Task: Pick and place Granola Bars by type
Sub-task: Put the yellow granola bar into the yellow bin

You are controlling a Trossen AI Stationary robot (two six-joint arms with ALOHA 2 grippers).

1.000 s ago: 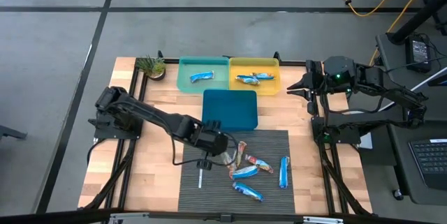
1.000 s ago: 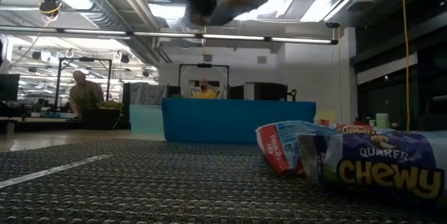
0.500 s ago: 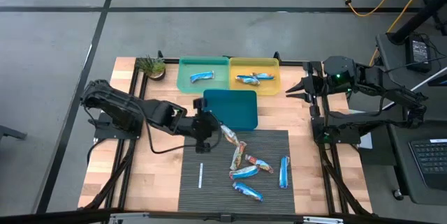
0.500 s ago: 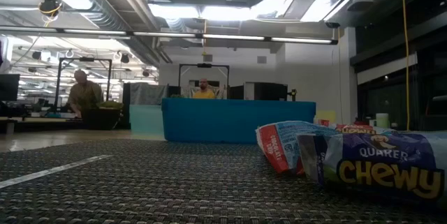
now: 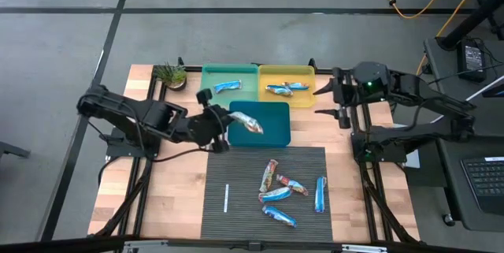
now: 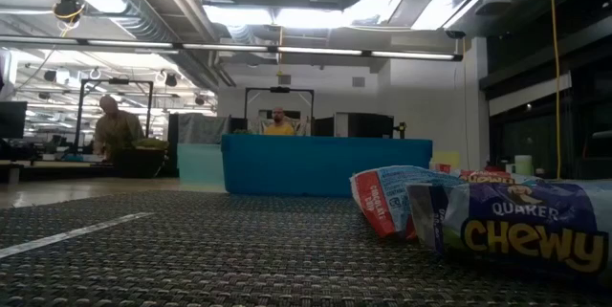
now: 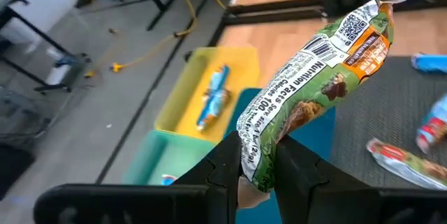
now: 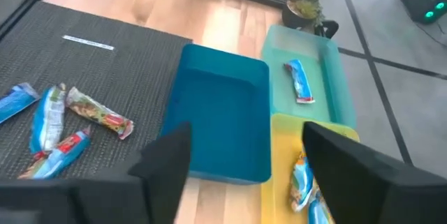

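Nearest the front edge of the table, five granola bars were spread on the dark mat [image 5: 236,206]: a blue bar [image 5: 279,216] lay closest, a second blue bar [image 5: 275,195] sat just behind it, a third blue bar [image 5: 320,194] lay apart toward the right, a red-ended bar [image 5: 292,185] rested between them, and a multicoloured bar [image 5: 269,174] lay farthest up the mat. A thin white stick [image 5: 226,198] lay on the mat's left part, well apart from the bars. In the low view a blue wrapper marked "Chewy" [image 6: 521,226] filled the near right corner. Behind the mat, the left gripper [image 5: 221,121] was held over the left edge of the blue tray [image 5: 272,131], its jaws closed narrowly on a green granola bar [image 7: 314,91], which was gripped by one end and stuck out over the tray. Farther back, the green tray [image 5: 228,76] held one blue bar [image 5: 227,87], and the yellow tray [image 5: 303,76] beside it held blue bars [image 5: 286,89]. A small plant [image 5: 170,75] stood left of the green tray. The right gripper [image 5: 324,94] hovered just right of the yellow tray, its jaws spread wide and empty. Beyond the table, people [image 6: 115,130] were seen in the room.
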